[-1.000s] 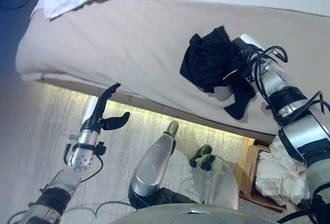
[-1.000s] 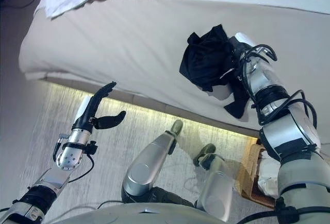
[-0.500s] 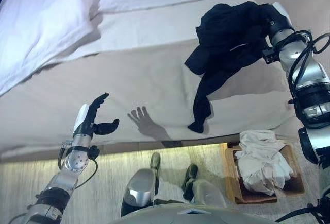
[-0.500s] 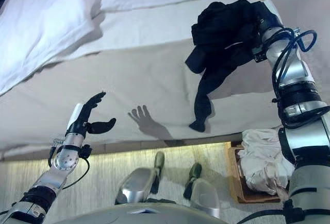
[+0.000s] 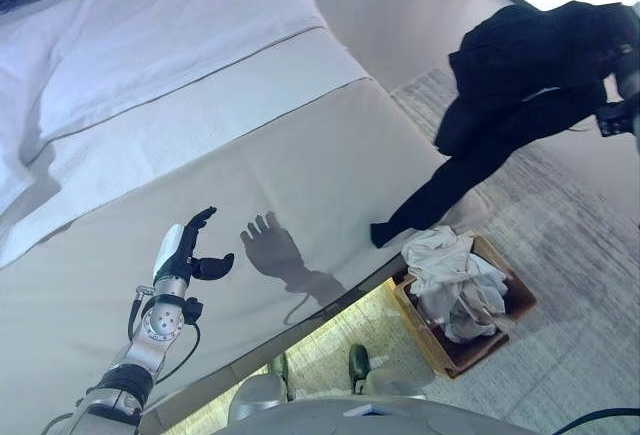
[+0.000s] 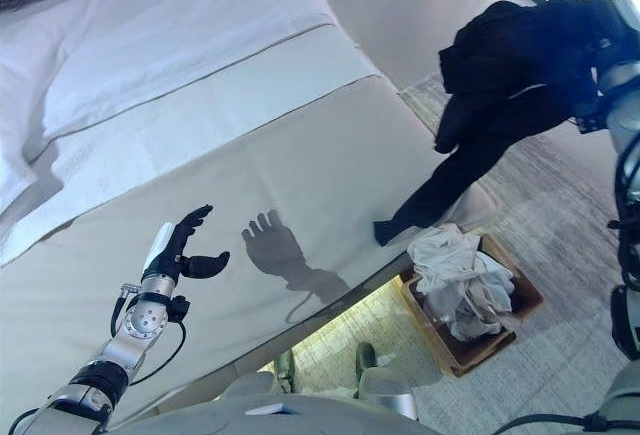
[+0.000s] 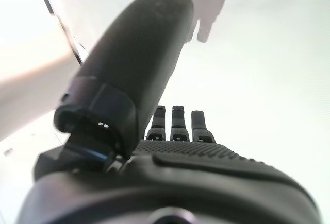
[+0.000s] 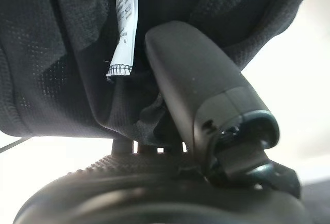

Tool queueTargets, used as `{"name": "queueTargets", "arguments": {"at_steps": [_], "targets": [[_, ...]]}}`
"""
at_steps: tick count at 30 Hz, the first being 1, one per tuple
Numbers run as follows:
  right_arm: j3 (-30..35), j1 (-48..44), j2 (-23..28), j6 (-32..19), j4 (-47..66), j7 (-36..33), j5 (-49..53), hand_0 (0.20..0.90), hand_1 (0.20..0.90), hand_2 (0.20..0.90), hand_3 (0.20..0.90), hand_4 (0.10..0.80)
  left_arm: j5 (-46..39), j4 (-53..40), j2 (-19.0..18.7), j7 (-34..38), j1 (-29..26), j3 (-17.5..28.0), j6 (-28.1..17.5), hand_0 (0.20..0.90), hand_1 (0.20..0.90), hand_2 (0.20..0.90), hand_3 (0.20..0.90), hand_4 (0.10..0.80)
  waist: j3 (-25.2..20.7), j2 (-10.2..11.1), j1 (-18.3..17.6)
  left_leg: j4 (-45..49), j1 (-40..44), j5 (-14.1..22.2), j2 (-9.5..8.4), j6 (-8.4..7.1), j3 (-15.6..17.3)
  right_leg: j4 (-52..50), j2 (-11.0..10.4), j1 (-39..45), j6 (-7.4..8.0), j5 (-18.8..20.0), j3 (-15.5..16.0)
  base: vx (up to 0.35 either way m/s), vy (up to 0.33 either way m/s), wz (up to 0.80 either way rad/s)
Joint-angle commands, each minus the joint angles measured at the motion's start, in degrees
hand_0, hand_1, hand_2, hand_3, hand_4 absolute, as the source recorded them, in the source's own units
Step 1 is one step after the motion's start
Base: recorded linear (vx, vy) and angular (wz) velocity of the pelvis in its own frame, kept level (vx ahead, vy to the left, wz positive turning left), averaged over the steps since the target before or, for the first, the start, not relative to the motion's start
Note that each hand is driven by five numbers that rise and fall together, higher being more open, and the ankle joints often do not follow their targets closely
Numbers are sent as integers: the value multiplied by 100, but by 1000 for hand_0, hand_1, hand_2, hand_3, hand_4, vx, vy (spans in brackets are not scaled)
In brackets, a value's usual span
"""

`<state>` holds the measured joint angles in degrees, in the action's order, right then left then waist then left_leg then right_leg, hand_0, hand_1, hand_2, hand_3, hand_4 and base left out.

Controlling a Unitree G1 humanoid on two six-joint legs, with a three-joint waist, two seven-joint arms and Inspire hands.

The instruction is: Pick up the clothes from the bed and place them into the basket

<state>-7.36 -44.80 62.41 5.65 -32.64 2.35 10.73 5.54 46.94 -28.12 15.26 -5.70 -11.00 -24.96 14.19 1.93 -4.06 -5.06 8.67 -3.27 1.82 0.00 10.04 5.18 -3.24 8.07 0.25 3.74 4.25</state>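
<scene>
A black garment (image 5: 520,65) hangs in the air at the upper right, its long tail (image 5: 430,200) trailing down to the bed's corner just above the basket. My right hand (image 8: 206,110) is shut on it; the wrist view shows the thumb pressed into the black mesh cloth (image 8: 62,54) beside a white label (image 8: 126,23). The wicker basket (image 5: 515,295) stands on the floor by the bed's corner and holds a crumpled white cloth (image 5: 455,275). My left hand (image 5: 185,255) hovers open over the beige bed cover (image 5: 300,155), holding nothing.
A white duvet (image 5: 130,45) covers the bed's far half. A grey rug (image 5: 570,225) lies beyond the basket, with bare floor (image 5: 400,15) past the bed's end.
The camera has swung, so the whole scene has shifted. My right hand has carried the black garment off the bed and out to the right, above the basket. The left hand stays open.
</scene>
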Motion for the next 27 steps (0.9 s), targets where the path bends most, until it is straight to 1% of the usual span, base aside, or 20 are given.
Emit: {"name": "queueTargets", "arguments": {"at_steps": [1,4,6,10,14,18,19,24,27], "targets": [[357,-47,797,-389,507,-534,347,300,300,300,200,100,78,283,-310,46,-135,-86,-398,900,900,900,900,800,-1076,178,-86,391,-61,775,126,-181,97,-457,20,-480,433,-431,38,-38,-11,-29],[681,279,1009,-411,569,-494,479,300,300,300,200,100,58,387,-358,56,-202,-93,-417,900,900,900,900,800,-1116,146,-277,377,-33,797,143,-183,176,-468,78,-541,438,-430,-105,-38,-4,-21],[844,438,1066,-456,540,-474,550,300,300,300,200,100,41,427,-382,36,-251,-102,-429,900,900,900,900,800,-1130,135,-335,344,-17,796,149,-180,204,-468,102,-561,446,-426,-159,-31,-11,-27],[1085,645,1130,-447,514,-426,669,300,300,300,200,100,51,435,-394,-24,-293,-125,-455,900,900,900,900,800,-1149,111,-429,298,10,803,148,-177,228,-491,145,-601,449,-429,-242,-28,-25,-21],[1258,893,1099,-435,299,-147,729,300,300,300,200,100,83,466,-375,-128,-352,-161,-527,900,900,900,900,800,-1153,80,-513,335,-7,832,151,-182,265,-537,178,-664,447,-445,-312,-27,-24,-18],[1114,915,989,-371,32,192,618,300,300,300,200,100,160,415,-331,-170,-376,-263,-516,900,900,900,900,800,-1140,63,-511,366,-30,834,161,-197,277,-541,186,-692,441,-435,-317,-14,-40,-4],[981,858,929,-338,-95,329,564,300,300,300,200,100,155,403,-318,-196,-382,-290,-495,900,900,900,900,800,-1137,49,-501,380,-45,832,165,-206,283,-537,189,-705,433,-433,-316,-8,-34,-2],[545,625,753,-306,-502,553,367,300,300,300,200,100,156,413,-290,-271,-423,-341,-450,900,900,900,900,800,-1129,2,-467,392,-62,816,186,-245,298,-522,180,-707,425,-431,-249,9,-52,0],[416,548,665,-364,-704,615,303,300,300,300,200,100,136,394,-294,-350,-423,-349,-495,900,900,900,900,800,-1116,-30,-449,399,-77,813,187,-260,292,-533,175,-722,424,-438,-212,4,-58,2]]}}
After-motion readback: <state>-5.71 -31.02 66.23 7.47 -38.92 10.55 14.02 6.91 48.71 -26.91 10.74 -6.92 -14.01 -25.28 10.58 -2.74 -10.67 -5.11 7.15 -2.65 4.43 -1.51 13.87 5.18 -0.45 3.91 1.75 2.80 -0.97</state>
